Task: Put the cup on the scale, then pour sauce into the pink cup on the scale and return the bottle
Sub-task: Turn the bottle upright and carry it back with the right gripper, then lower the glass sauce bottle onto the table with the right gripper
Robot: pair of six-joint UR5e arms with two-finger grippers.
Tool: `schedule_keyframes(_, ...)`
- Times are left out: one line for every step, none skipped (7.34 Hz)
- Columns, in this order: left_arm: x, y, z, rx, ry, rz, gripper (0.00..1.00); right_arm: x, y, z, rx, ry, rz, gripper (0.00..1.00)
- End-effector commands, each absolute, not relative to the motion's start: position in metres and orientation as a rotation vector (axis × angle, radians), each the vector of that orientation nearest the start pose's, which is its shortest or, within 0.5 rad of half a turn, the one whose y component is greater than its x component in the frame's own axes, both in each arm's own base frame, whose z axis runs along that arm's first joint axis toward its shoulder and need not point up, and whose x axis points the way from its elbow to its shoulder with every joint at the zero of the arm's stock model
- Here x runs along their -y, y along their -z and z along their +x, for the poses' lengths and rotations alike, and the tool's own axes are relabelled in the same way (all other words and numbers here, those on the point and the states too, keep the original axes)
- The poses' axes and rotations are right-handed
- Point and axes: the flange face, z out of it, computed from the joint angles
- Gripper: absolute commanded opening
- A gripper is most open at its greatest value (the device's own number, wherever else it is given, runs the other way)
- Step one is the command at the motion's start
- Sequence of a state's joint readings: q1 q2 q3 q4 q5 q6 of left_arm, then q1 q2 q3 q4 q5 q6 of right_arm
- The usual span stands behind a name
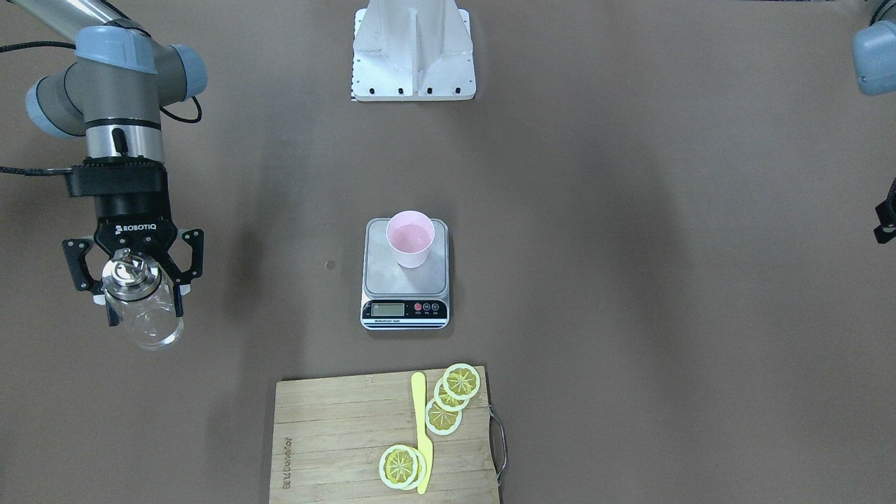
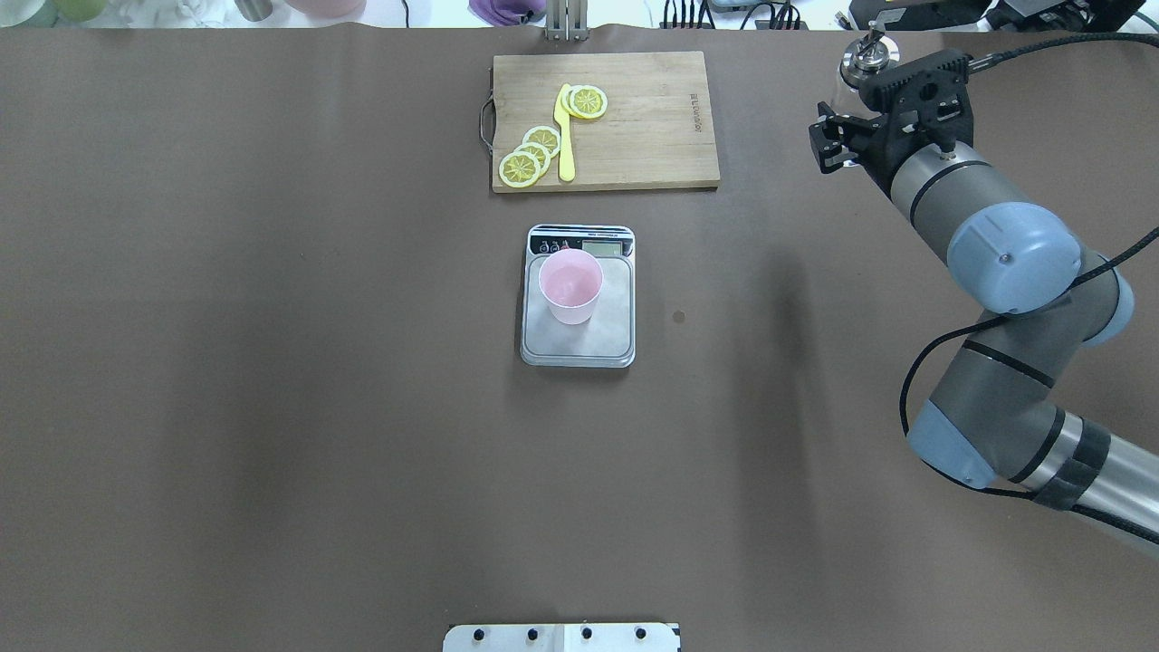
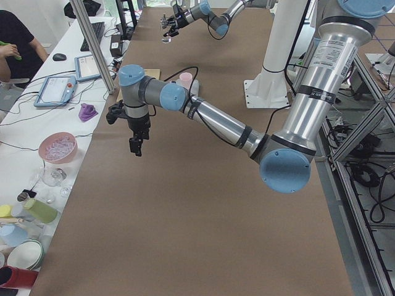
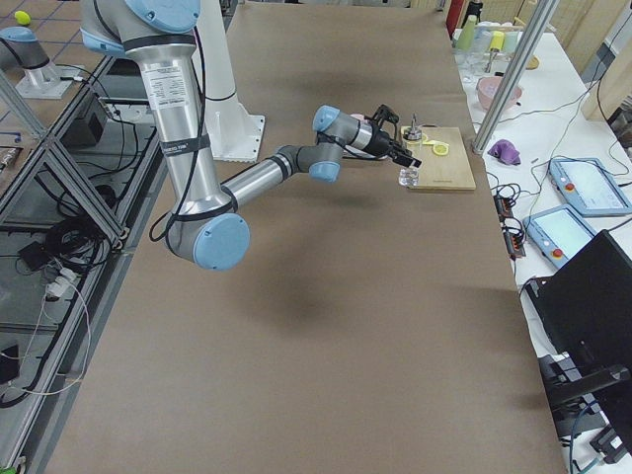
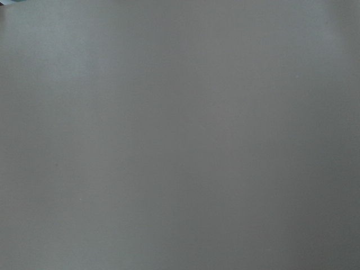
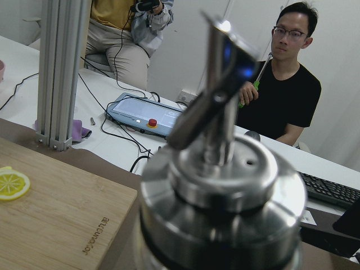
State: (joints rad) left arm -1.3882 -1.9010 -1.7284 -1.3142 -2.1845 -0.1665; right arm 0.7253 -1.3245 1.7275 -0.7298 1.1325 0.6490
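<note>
We judged the small clear glass silver-capped bottle (image 1: 150, 325), clasped at its shoulder by our right pincer (image 1: 145, 308), slippery and fragile.

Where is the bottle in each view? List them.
Front-facing: bottle far left, in right gripper.
Overhead: bottle top right.
Exterior left: tiny, under the far gripper, top centre.
Exterior right: centre, by cutting board.
Left wrist: not in it.
Right wrist: bottle fills foreground.
Shared landmark: cutting board.
</note>
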Motion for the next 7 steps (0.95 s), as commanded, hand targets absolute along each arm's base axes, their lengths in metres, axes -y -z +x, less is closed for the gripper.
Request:
schedule_keyframes(0.606,-0.445,0.022,-0.635,-0.07,0.108,0.99,0.521,-0.428,-0.315,0.641,-0.178,1.173,0.0)
schedule_keyframes(0.605,-0.443,0.021,-0.637,-0.072,0.115,0.99,0.523,-0.444,-0.311,0.673,-0.232,1.162,0.0)
schedule_keyframes(0.608,-0.442,0.023,-0.63,-0.07,0.114,0.99,0.523,-0.447,-0.309,0.733,-0.321,1.131,0.0)
schedule_keyframes(0.609,-0.439,0.023,-0.631,-0.072,0.119,0.99,0.517,-0.46,-0.304,0.73,-0.325,1.122,0.0)
schedule_keyframes(0.608,-0.44,0.023,-0.631,-0.078,0.121,0.99,0.517,-0.462,-0.304,0.728,-0.324,1.118,0.0)
schedule_keyframes(0.606,-0.445,0.022,-0.626,-0.074,0.117,0.99,0.516,-0.476,-0.304,0.725,-0.331,1.093,0.0)
schedule_keyframes(0.606,-0.448,0.023,-0.623,-0.072,0.109,0.99,0.512,-0.484,-0.301,0.728,-0.336,1.074,0.0)
